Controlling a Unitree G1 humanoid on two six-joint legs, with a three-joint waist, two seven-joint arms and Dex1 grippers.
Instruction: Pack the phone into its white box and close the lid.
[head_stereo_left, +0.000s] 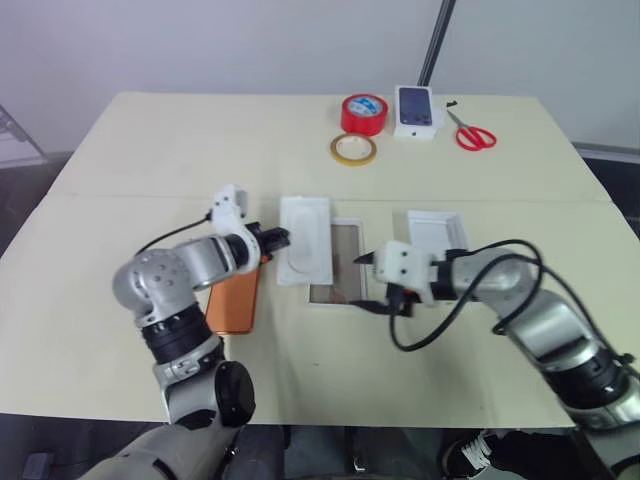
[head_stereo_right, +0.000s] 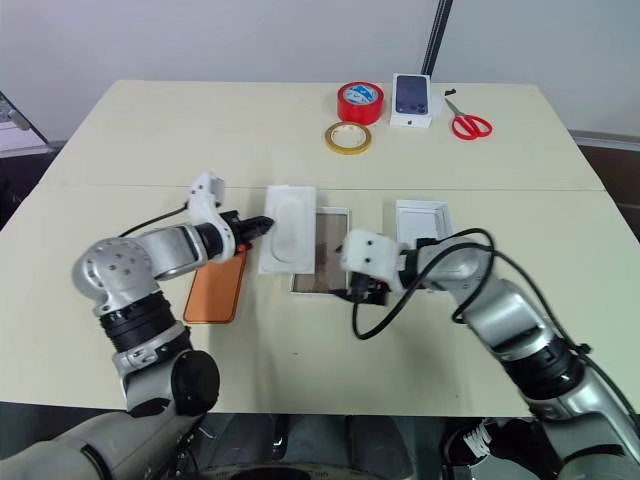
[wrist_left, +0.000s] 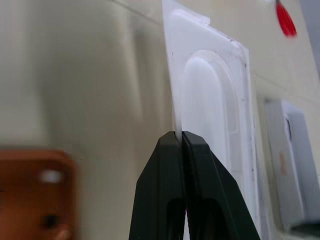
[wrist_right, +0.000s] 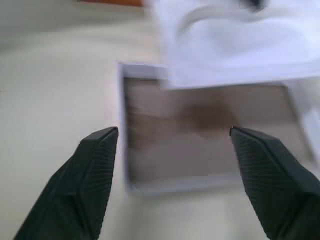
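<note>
The left gripper has its jaws clamped on the edge of a white moulded insert tray, gripping the thin rim on the side nearest the arm. The insert tray extends away from the jaws and partly overlaps the white box. The phone lies back up on the tabletop just behind and below the left jaws, outside the white box, partly covered by the left forearm.

The right gripper has its jaws wide apart and holds nothing. The white box lies directly ahead of these jaws, open, its brownish floor visible between the fingertips. A white lid lies on the tabletop just behind the right jaws, beside the right wrist.

Well beyond both sets of jaws, at the far edge of the tabletop, stand a red tape roll, a yellow tape ring, a small white box printed with a dark phone and red-handled scissors.
</note>
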